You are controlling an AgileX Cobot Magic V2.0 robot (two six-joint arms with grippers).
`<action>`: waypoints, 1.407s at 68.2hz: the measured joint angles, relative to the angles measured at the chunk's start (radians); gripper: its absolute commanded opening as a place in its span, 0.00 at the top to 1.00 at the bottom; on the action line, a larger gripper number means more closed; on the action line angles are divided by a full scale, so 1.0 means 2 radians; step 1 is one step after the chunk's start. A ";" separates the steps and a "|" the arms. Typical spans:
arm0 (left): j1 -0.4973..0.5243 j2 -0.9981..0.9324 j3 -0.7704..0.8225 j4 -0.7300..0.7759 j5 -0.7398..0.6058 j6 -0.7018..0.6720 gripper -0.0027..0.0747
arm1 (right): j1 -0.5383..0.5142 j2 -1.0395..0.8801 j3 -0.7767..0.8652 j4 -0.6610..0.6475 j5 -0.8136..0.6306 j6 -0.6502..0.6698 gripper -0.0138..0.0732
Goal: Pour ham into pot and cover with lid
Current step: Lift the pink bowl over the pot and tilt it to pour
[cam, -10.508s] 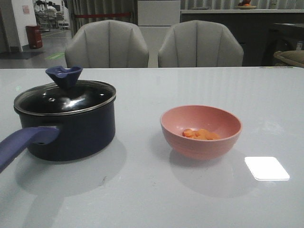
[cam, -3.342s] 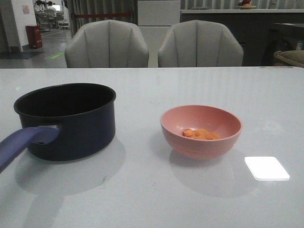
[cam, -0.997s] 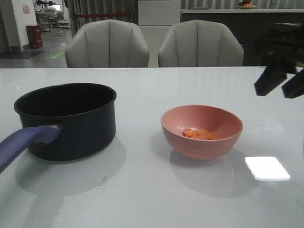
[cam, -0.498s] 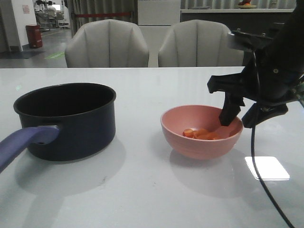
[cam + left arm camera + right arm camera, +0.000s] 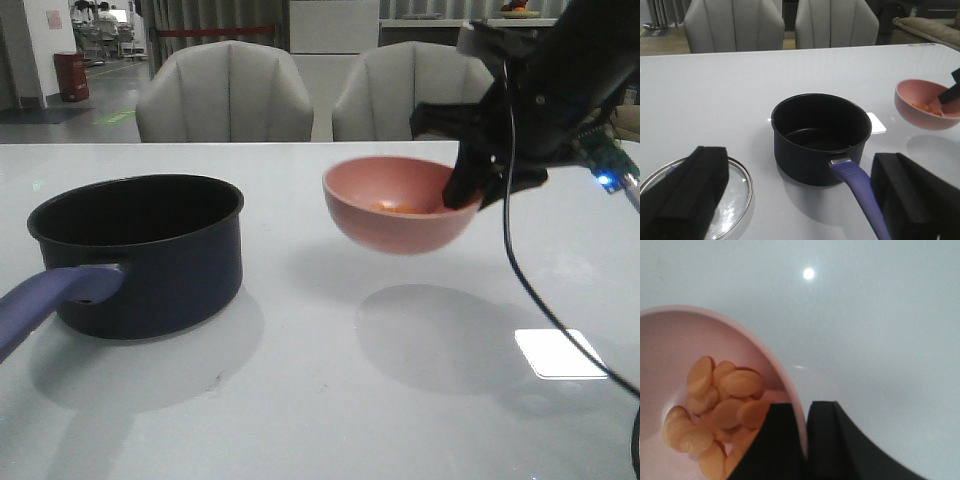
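Note:
The dark navy pot (image 5: 140, 250) with a blue-purple handle (image 5: 45, 300) stands open on the table's left; it also shows in the left wrist view (image 5: 820, 135). My right gripper (image 5: 478, 190) is shut on the right rim of the pink bowl (image 5: 395, 205) and holds it in the air, right of the pot. The orange ham slices (image 5: 715, 410) lie in the bowl. The glass lid (image 5: 735, 197) lies flat on the table beside the pot, partly behind a finger. My left gripper (image 5: 800, 200) is open and empty, near the pot's handle.
Two grey chairs (image 5: 225, 95) stand behind the white table (image 5: 300, 400). A bright light patch (image 5: 560, 352) lies on the table at the right. A cable (image 5: 520, 270) hangs from my right arm.
The lid was taken off the pot earlier. My right gripper came in from the right, closed on the bowl's rim and lifted the bowl up and slightly left.

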 measured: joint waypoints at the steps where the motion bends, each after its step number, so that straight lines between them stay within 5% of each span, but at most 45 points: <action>1: 0.000 0.000 0.000 0.000 0.000 0.000 0.16 | 0.000 0.000 -0.006 0.003 0.000 0.000 0.69; 26: 0.000 0.000 0.000 0.000 0.000 0.000 0.16 | 0.107 0.009 -0.106 0.018 -0.034 -0.102 0.69; 49: 0.000 0.000 0.000 0.000 0.000 0.000 0.16 | 0.204 0.069 -0.109 0.016 -0.291 -0.176 0.69; 72: 0.000 0.000 0.000 0.000 0.000 0.000 0.16 | 0.239 0.145 -0.066 -0.093 -0.636 -0.273 0.69; 83: 0.000 0.000 0.000 0.000 0.000 0.000 0.16 | 0.239 0.179 -0.061 -0.149 -0.727 -0.398 0.69; 96: 0.000 0.000 0.000 0.000 0.000 0.000 0.16 | 0.239 0.202 -0.059 -0.175 -0.744 -0.537 0.69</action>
